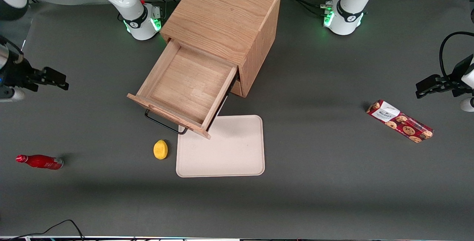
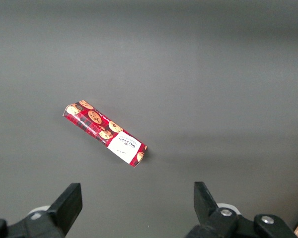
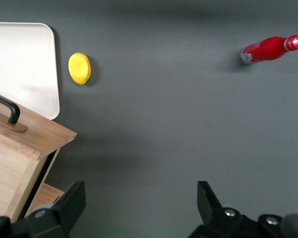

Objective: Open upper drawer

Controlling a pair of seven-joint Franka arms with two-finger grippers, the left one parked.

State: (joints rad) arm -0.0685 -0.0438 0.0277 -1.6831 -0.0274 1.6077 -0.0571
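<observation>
The boxy wooden cabinet (image 1: pixel 229 22) stands mid-table. Its upper drawer (image 1: pixel 185 85) is pulled far out, an empty shallow oak tray with a dark wire bar handle (image 1: pixel 163 121) on its front, overhanging a beige tray. In the right wrist view the drawer's front corner (image 3: pixel 35 134) and one handle end (image 3: pixel 7 109) show, with the lower drawer's edge (image 3: pixel 44 193) beneath. My right gripper (image 1: pixel 61 81) hovers above the table toward the working arm's end, well apart from the drawer. It is open (image 3: pixel 141 198), with only bare mat between the fingers (image 3: pixel 69 203).
A beige tray (image 1: pixel 222 148) lies in front of the drawer, a yellow lemon (image 1: pixel 160 149) beside it. A red bottle (image 1: pixel 39 161) lies toward the working arm's end. A red cookie box (image 1: pixel 400 121) lies toward the parked arm's end.
</observation>
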